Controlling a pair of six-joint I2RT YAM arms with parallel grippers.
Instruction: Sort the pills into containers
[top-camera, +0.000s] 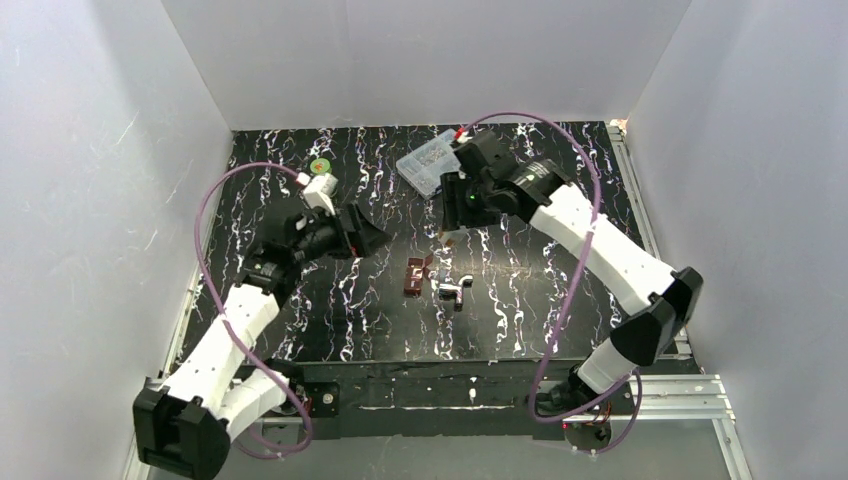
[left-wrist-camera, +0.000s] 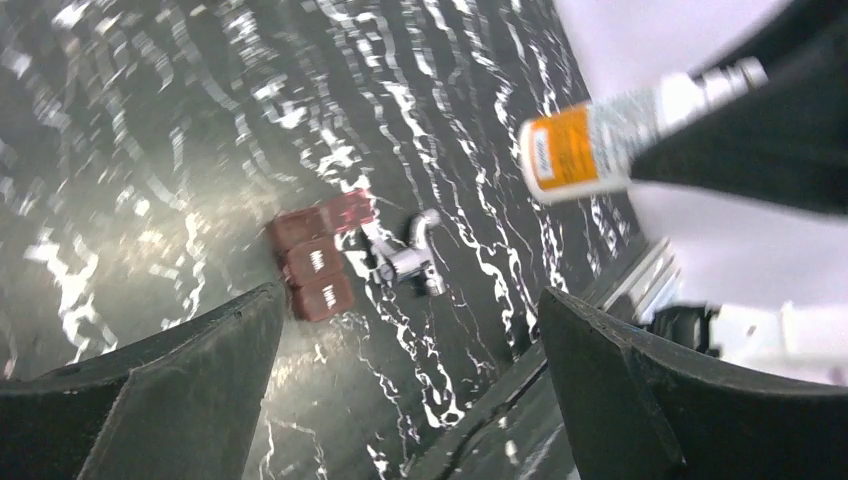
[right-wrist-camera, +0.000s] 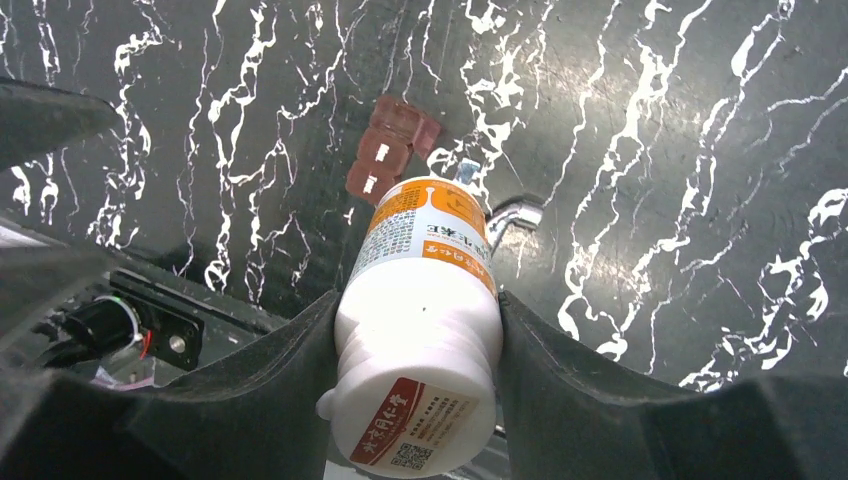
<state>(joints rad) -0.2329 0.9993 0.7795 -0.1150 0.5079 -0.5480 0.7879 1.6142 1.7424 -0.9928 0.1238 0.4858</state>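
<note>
- My right pincer (right-wrist-camera: 417, 300) is clamped on a white bottle (right-wrist-camera: 420, 340) with an orange label. One finger presses each side of its body. The bottle is held above the table and tilted, its far end pointing down toward the middle.
- My left pincer (left-wrist-camera: 408, 300) stands wide open with nothing between its fingers. It hangs above the left half of the table, aimed toward the centre.
- The dark red-brown case (top-camera: 414, 276) lies flat near the centre of the table, between my two pincers and apart from both. Pale marks run in a row along it.
- A shiny silver metal piece (top-camera: 452, 290) lies just beside the case, on its right. I cannot tell whether they touch.
- A clear compartment box (top-camera: 428, 163) sits toward the far edge, close to my right wrist.
- A small green round object (top-camera: 320, 166) sits near the far left corner.
- Bare surface surrounds the case on the near and left sides.
- The table (top-camera: 300, 330) is black with white marble-like veins.
- Plain white walls (top-camera: 420, 60) close in the left, right and back sides. A metal rail (top-camera: 628, 170) runs along the right edge.
</note>
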